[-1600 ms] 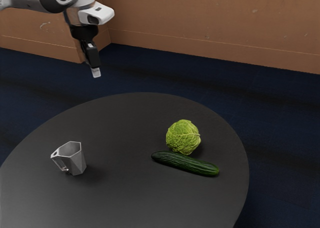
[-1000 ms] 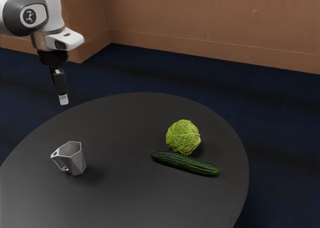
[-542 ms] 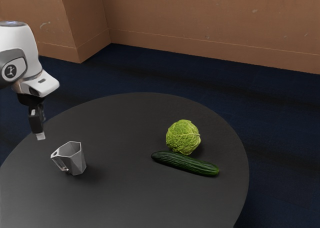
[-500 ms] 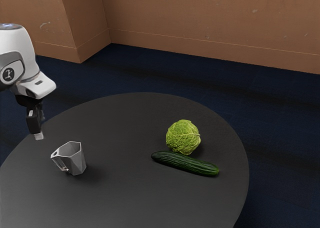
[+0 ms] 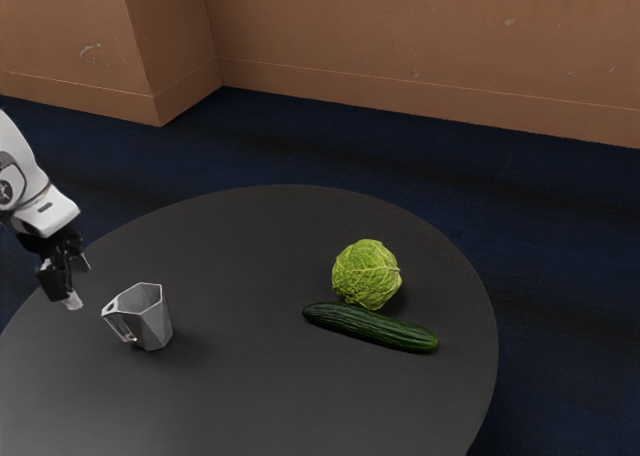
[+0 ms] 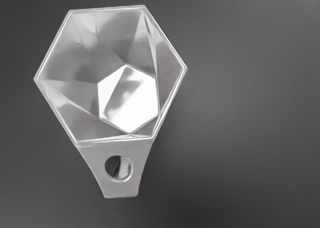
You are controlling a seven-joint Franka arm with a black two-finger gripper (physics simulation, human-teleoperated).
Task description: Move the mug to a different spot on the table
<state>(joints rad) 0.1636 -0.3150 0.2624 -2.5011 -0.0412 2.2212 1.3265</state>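
A faceted grey mug (image 5: pixel 140 316) stands upright on the round black table (image 5: pixel 300 396), near its edge at the exterior view's left. Its flat handle with a round hole points toward the gripper. My gripper (image 5: pixel 68 282) hangs low just off that handle side, a short way from the mug and a little above the tabletop, tilted, with its fingers apart and nothing between them. From the wrist view I look down into the empty mug (image 6: pixel 112 95), and its handle (image 6: pixel 119 170) lies nearest the hand.
A green cabbage (image 5: pixel 367 273) and a dark cucumber (image 5: pixel 370 327) lie together toward the exterior view's right half of the table. Bare tabletop stretches between them and the mug and along the front. Dark blue floor surrounds the table.
My arm has swept down and toward the exterior view's left, from high behind the table to just beside the mug. The hand has tilted. The mug, cabbage and cucumber have not moved.
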